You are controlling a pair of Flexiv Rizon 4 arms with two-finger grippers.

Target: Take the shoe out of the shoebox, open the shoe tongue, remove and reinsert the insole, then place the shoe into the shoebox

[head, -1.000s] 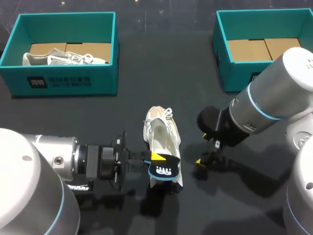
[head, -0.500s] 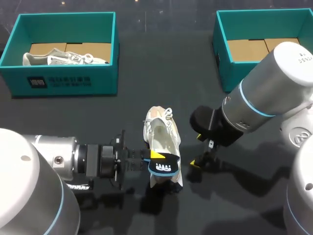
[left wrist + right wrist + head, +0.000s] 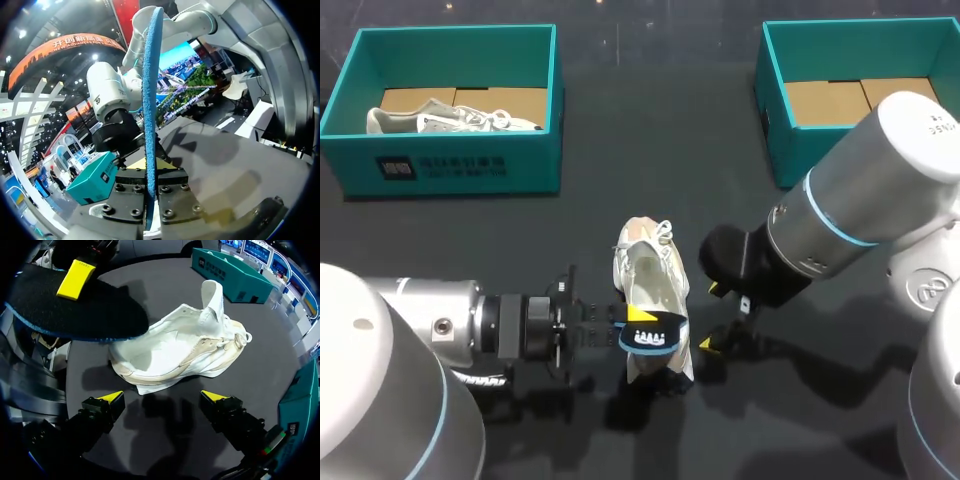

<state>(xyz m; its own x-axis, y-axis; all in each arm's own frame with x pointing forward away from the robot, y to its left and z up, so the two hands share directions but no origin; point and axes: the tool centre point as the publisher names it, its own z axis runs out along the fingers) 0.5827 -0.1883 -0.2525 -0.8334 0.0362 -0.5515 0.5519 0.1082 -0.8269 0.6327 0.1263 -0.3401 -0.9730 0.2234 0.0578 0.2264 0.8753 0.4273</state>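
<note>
Dark matte table [image 3: 620, 140]: left gripper [image 3: 638, 322] pinches thin blue-edged insole [image 3: 655, 341]; right gripper [image 3: 162, 398] gapes beside white shoe [image 3: 170, 347].

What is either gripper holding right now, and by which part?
The left gripper pinches the flat black, blue-edged insole by its near end, a finger on each face. The right gripper is open, holding nothing.

table: dark matte top [image 3: 620, 120], and I've got soft shadows lying across the middle of it right now.
far-left box: teal and open-topped [image 3: 455, 165], sitting toward the back of the table on my left side, well apart from the middle.
label: black printed patch [image 3: 398, 168], low on that box's near wall, toward its left end.
spare shoe: pale sneaker [image 3: 440, 120] lying inside the far-left box, laces showing.
cardboard: brown flaps [image 3: 520, 100] on the box floor, showing behind the spare shoe.
</note>
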